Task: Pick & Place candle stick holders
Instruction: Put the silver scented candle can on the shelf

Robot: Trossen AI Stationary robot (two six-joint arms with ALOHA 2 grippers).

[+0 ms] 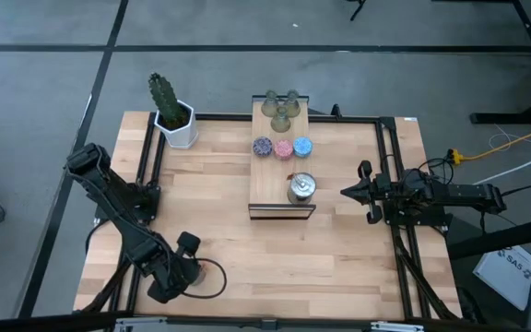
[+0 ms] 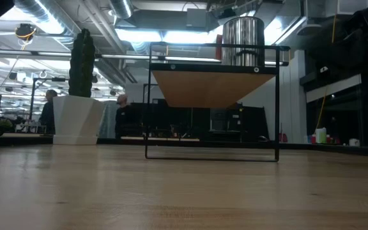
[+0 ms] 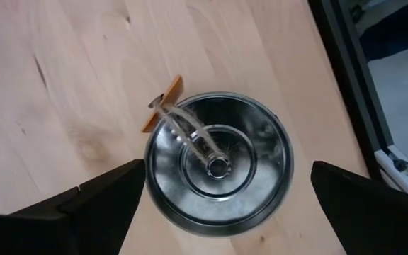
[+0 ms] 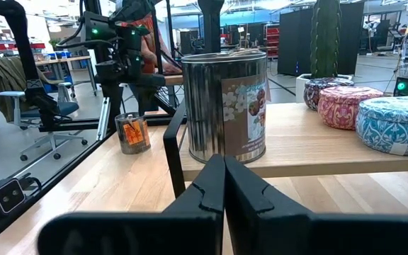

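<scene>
A shiny silver candle stick holder [image 3: 218, 166] with an orange tag [image 3: 163, 103] stands on its base on the table near the front left [image 1: 212, 273]. My left gripper [image 3: 225, 177] hangs open above it, pointing down, with one finger on either side and touching nothing. A second silver holder [image 1: 300, 187], low purple [image 1: 263, 146], pink [image 1: 283, 148] and blue [image 1: 302, 146] holders and olive-green ones [image 1: 281, 106] stand on the raised wooden board [image 1: 270, 175]. My right gripper [image 1: 348, 192] waits shut and level at the right, facing the board.
A cactus in a white pot [image 1: 173, 118] stands at the table's far left. The board rests on a black wire frame [image 2: 213, 153] mid-table. A black rail frame [image 1: 387, 166] borders the table. Bare wood lies between the board and the near edge.
</scene>
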